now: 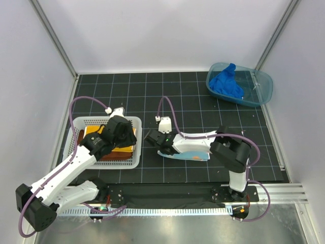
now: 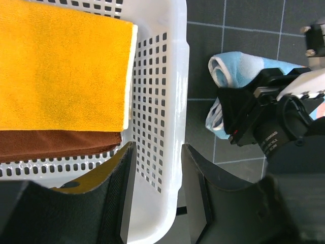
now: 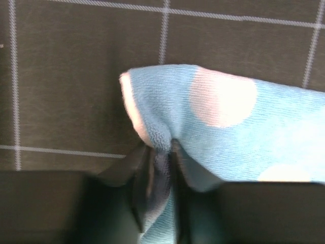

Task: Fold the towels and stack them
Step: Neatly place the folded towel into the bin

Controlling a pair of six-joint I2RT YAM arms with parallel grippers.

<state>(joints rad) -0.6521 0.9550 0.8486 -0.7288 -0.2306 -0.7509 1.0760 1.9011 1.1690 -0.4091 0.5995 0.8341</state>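
– On table (image 1: 177, 96), black gridded mat. Left side: white mesh basket (image 2: 157, 91), rigid plastic, walls punched with square holes. Far right corner: blue plastic tub (image 1: 259, 91), translucent, rounded corners.
– Towels?
– Two in the basket, folded flat. Yellow-orange towel (image 2: 61, 66) has a fine terry nap and straight edges, and lies on the rust-brown towel (image 2: 56, 142). Royal blue towel (image 1: 226, 84) is a crumpled heap in the tub. Spotted towel (image 1: 189, 154), light blue with pale and orange round spots, lies on the mat just right of the basket, with a rolled edge showing toward it.
– Jaws?
– Left gripper (image 2: 157, 198): jaws partly open, straddling the basket's right wall, one finger inside and one outside. Can't tell if they touch the plastic. Right gripper (image 3: 160, 152): jaws closed down tight, pinching a bunched ridge of the spotted towel at its rounded corner.
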